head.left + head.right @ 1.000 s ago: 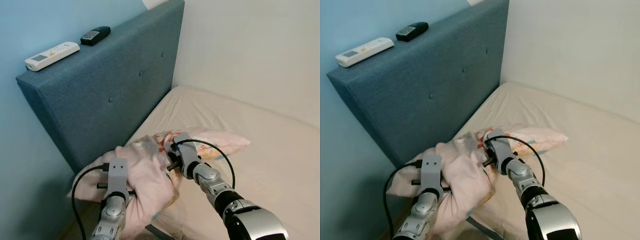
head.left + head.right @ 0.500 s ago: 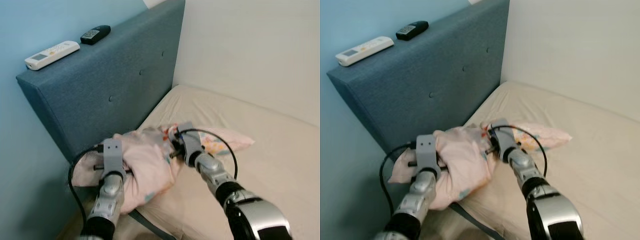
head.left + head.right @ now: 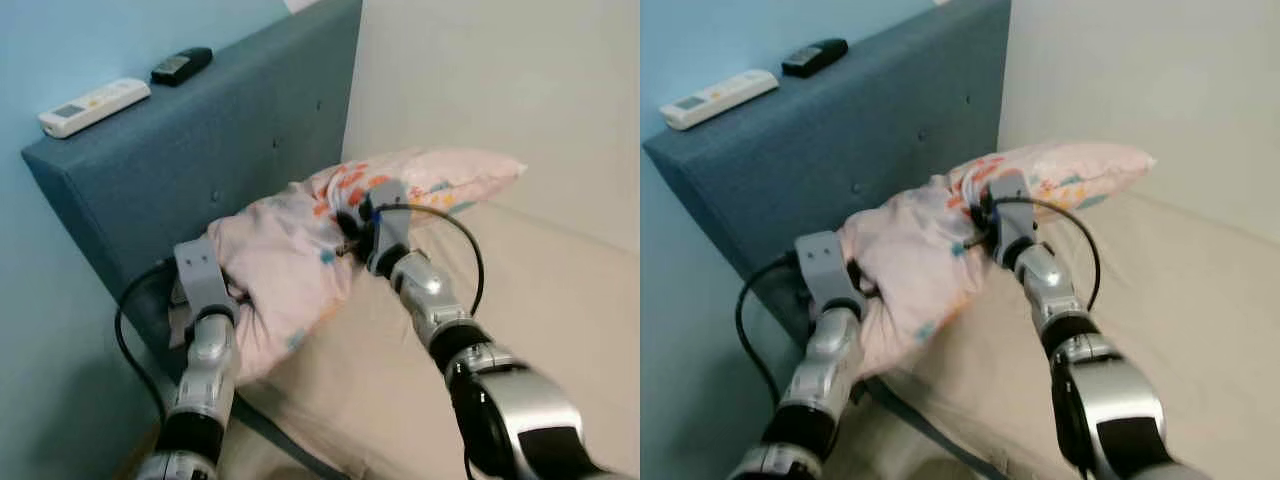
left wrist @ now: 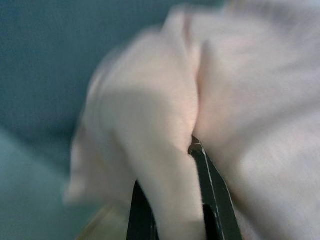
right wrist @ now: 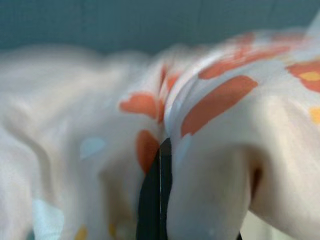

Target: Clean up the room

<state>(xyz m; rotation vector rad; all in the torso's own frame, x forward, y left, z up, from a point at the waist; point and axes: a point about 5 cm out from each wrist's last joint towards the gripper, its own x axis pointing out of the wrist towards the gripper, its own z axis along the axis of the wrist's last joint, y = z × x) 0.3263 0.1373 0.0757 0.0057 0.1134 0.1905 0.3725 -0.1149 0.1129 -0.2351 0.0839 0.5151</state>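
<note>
A pale pink pillow [image 3: 300, 250] with orange and blue spots hangs lifted against the blue headboard [image 3: 190, 170], above the beige mattress [image 3: 560, 300]. My left gripper [image 3: 232, 292] is shut on the pillow's near end. In the left wrist view its black fingers [image 4: 212, 190] pinch a fold of the pink cloth [image 4: 150, 115]. My right gripper [image 3: 345, 222] is shut on the pillow's middle. Its fingers [image 5: 155, 195] press together into the spotted fabric [image 5: 220, 100] in the right wrist view. The pillow's far end [image 3: 1090, 165] points toward the white wall.
A white remote [image 3: 92, 105] and a black remote [image 3: 180, 64] lie on top of the headboard. A light blue wall [image 3: 60, 40] stands behind it. The mattress's near edge with a dark seam [image 3: 290, 452] runs below my left arm.
Both grippers have raised the pillow off the mattress and carried it up toward the headboard. The camera has shifted a little.
</note>
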